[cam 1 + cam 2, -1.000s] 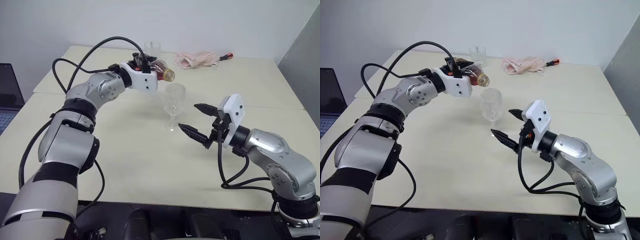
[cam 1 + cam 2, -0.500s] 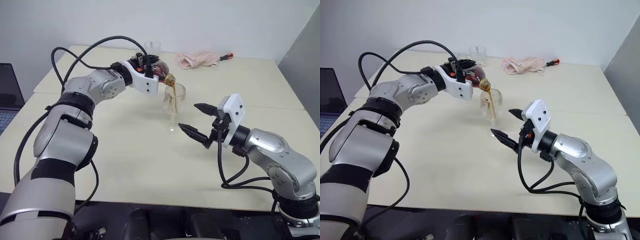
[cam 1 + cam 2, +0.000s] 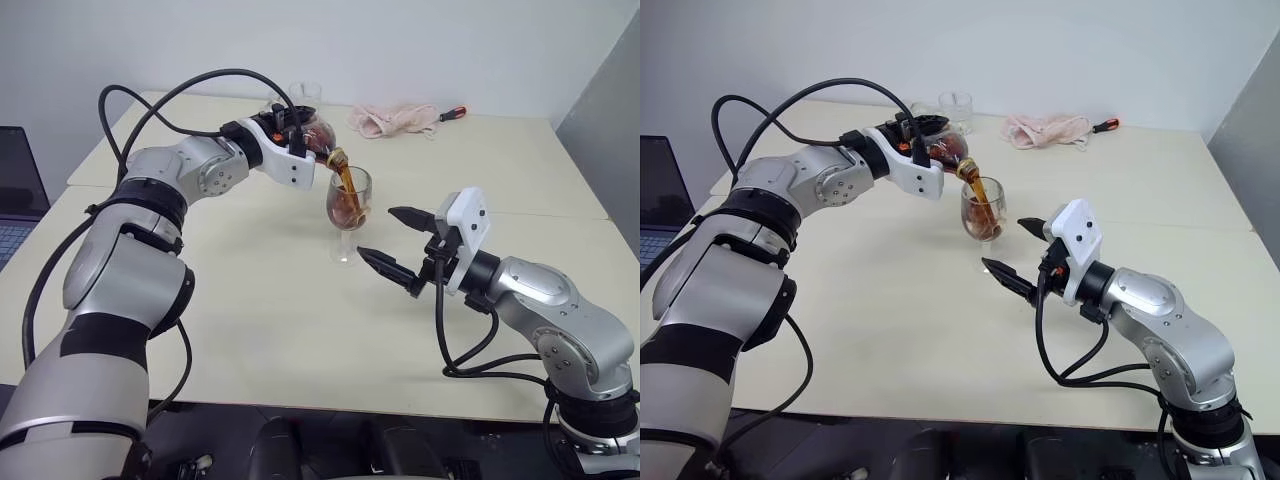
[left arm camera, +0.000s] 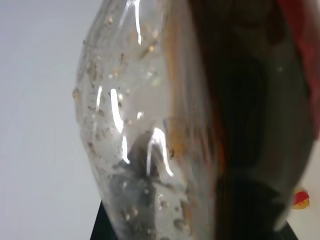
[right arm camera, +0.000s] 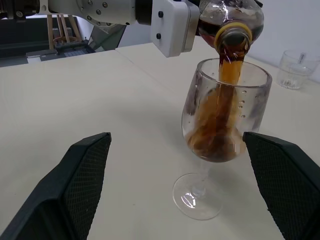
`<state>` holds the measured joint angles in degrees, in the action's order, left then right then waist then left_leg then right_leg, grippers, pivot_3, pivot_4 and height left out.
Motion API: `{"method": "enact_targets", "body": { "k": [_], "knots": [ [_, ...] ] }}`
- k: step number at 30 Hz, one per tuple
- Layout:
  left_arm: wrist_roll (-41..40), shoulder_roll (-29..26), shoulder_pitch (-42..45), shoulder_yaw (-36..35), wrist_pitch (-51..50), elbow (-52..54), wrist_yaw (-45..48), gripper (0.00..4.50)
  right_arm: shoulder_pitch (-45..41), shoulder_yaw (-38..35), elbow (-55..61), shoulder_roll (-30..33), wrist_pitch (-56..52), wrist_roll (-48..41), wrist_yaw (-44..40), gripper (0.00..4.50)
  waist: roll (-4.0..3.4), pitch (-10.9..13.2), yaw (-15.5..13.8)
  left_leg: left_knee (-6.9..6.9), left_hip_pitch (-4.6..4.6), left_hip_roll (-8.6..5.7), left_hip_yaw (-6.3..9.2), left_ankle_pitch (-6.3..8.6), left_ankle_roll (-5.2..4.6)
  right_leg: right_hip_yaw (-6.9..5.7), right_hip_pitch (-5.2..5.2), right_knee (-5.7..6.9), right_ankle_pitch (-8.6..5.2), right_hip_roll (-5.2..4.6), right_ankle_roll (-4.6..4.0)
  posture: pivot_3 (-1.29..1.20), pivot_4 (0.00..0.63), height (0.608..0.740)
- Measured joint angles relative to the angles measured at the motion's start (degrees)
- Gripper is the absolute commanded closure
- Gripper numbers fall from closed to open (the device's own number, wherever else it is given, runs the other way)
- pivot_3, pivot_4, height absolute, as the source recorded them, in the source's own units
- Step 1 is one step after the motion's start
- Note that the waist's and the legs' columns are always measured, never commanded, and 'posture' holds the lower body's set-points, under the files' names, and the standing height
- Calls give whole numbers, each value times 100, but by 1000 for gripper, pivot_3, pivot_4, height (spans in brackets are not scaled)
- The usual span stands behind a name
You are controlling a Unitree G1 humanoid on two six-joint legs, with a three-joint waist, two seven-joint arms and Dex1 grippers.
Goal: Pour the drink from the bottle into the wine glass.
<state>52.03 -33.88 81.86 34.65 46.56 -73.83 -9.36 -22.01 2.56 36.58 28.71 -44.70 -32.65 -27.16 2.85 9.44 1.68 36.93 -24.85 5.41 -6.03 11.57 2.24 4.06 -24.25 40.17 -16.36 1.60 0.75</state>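
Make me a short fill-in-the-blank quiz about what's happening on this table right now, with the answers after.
1. The left claw tips the bottle over the wine ____.
2. The drink streaming down is dark ____.
3. The right claw near the wine glass stands ____.
4. The pink cloth lies beside a ____.

Answers: glass; brown; open; screwdriver

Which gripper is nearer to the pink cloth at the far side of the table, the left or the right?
Left. The left gripper, shut on the bottle tilted over the wine glass, is nearer to the pink cloth. The right gripper hangs open on the near side of the glass, farther away.
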Motion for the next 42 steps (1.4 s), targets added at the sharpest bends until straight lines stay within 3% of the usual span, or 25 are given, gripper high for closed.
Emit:
{"method": "enact_targets", "body": {
  "k": [22, 26, 32, 38, 42],
  "knots": [
    [-89, -64, 108, 47, 15, -21, -46, 3475, -111, -1, -53, -31, 27, -10, -17, 0, 0, 0, 2, 12, 7, -3, 1, 0, 0, 2, -6, 45, -1, 0, 0, 0, 150, 740],
    [-979, -4, 9, -667, 47, -94, 753, 3475, -230, -119, -64, -224, 34, -164, -2, 0, 0, 0, 4, 14, 9, -3, 2, -1, 1, 1, -10, 64, -2, 0, -1, 0, 150, 740],
    [-2874, 261, -861, -2080, -125, -79, 2827, 3475, -458, -152, -59, -183, -66, -363, -11, 0, -1, -1, 21, 25, 16, 0, 2, -7, 8, 1, -9, 83, -1, 1, -2, 0, 150, 740],
    [-5180, 587, -1982, -3927, -1538, 191, 4560, 3476, -1087, -253, -70, -211, -231, -747, -21, 0, -1, -1, 47, 38, 14, 6, 28, -9, 9, -12, -3, 91, -1, 8, -3, 0, 150, 740],
    [-6020, 814, -2674, -4532, -2392, 715, 5008, 3476, -1566, -82, -201, -263, -568, -922, -14, 0, -1, -1, 31, 51, 10, 8, 42, -8, 9, -24, 5, 90, -1, 9, -3, 0, 150, 740]
  ]
}}
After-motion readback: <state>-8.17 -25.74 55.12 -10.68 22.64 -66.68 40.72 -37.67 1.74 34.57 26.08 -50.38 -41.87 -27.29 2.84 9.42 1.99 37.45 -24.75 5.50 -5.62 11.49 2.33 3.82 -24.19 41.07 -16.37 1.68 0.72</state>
